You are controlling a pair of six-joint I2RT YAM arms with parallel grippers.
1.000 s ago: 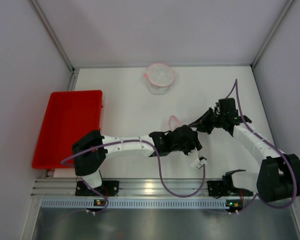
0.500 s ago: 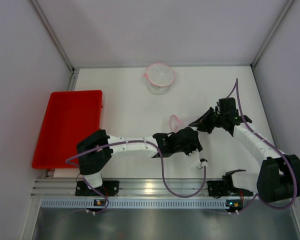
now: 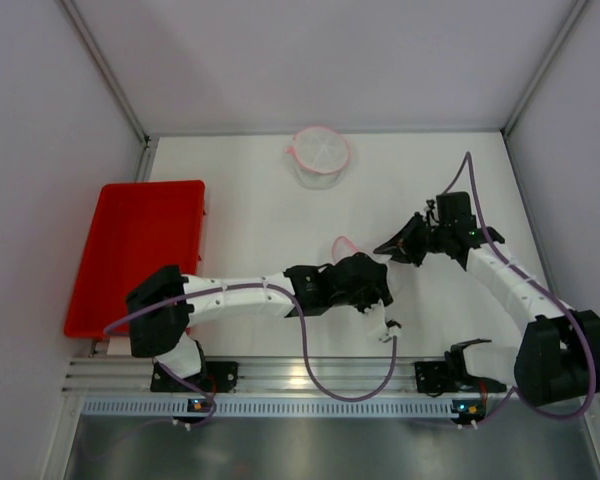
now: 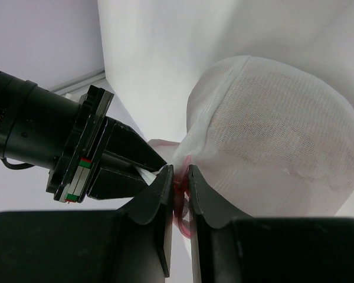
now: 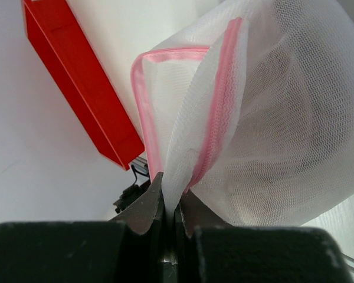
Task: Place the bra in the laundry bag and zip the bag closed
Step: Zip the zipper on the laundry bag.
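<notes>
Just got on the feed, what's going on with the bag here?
Both arms hold the white mesh laundry bag between them near mid-table. The left gripper is pinched on a pink bit at the bag's edge, and the right gripper clamps the mesh beside the pink zipper. The mouth gapes, so the bag is not yet zipped. Whether the bra is inside is unclear.

A white desk (image 3: 260, 200) fills the overhead view, evenly lit, with soft shadows. Plain pale lilac-grey walls enclose it: back wall (image 3: 310, 60), left wall (image 3: 30, 150), right wall (image 3: 585, 120). Slim aluminium posts (image 3: 105, 70) rise at the far corners. A silver rail (image 3: 310, 375) lines the near edge, a brushed metal panel (image 3: 310, 450) nearer still.
</notes>
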